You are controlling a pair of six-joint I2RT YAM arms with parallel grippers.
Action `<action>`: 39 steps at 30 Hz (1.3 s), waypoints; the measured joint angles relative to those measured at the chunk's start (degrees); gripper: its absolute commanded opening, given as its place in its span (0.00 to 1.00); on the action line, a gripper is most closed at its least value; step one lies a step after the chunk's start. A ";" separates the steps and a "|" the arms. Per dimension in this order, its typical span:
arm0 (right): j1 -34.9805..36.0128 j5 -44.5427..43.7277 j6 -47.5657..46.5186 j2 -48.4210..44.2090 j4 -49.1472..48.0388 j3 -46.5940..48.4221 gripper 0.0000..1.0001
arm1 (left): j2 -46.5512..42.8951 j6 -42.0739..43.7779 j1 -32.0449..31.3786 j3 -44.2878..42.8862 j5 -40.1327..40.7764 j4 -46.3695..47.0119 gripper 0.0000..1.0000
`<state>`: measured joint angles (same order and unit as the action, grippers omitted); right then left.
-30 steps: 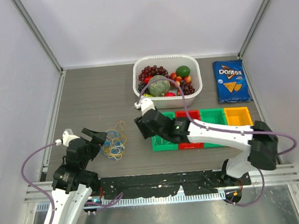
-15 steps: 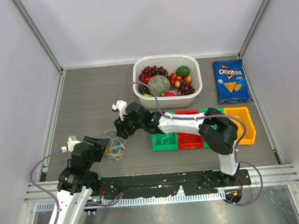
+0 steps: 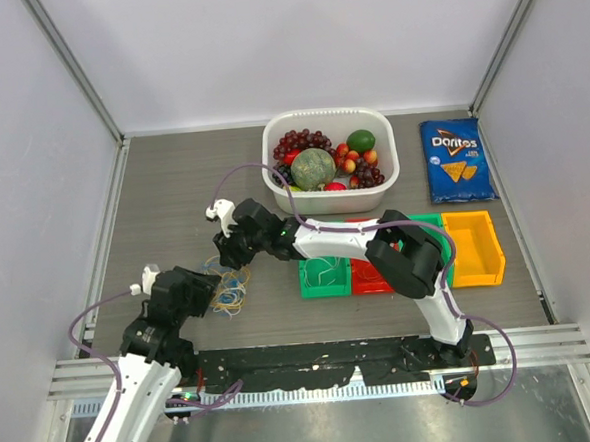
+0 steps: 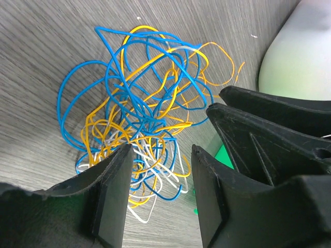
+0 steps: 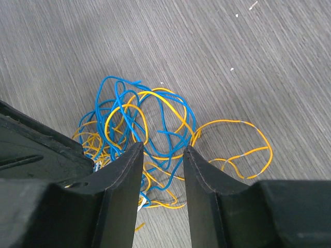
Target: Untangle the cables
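top view: cables [image 3: 229, 293] too thin to tell strand from strand; tangle's left edge under left claw [image 3: 207, 284], far edge under right claw [image 3: 230, 255] | left wrist: near strands hidden behind claw fingers [image 4: 111, 201]; white tub [image 4: 289, 57] blurred, cut off at frame edge | right wrist: part of tangle behind left claw's body

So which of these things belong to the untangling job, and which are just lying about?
Job: the cables, one tangled heap; left gripper and right gripper, both open over it.
Lying about: fruit tub, Doritos bag, coloured bins.
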<state>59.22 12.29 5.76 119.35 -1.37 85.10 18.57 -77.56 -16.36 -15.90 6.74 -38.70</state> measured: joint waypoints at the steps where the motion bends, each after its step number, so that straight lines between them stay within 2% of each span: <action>1: 0.02 0.35 0.00 0.20 0.15 0.00 0.40 | 0.42 0.02 0.00 0.00 0.22 0.33 0.52; 3: 0.02 0.92 0.09 0.31 0.22 0.02 0.40 | 1.25 0.02 0.00 0.00 0.74 1.16 0.51; 8: 0.31 1.55 0.28 0.33 0.24 0.09 0.49 | 3.21 0.44 0.00 0.00 1.81 3.28 0.51; 16: 0.57 2.91 1.31 -0.96 0.22 -0.92 0.50 | 8.00 1.51 0.00 1.64 2.99 6.58 0.40; 24: 0.57 4.85 1.90 -0.85 -0.33 -0.85 0.49 | 9.27 1.42 0.00 3.80 4.00 7.61 0.32; 30: 0.57 5.25 1.64 2.25 -0.26 1.84 0.48 | 8.83 1.27 0.00 4.61 4.26 8.46 0.30; 39: 1.05 6.86 1.73 5.92 -0.31 3.23 0.38 | 7.91 1.27 0.00 4.90 4.28 8.44 0.30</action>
<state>60.27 19.16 7.49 125.27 -1.67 88.33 26.48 -76.29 -16.36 -11.00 11.03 -30.26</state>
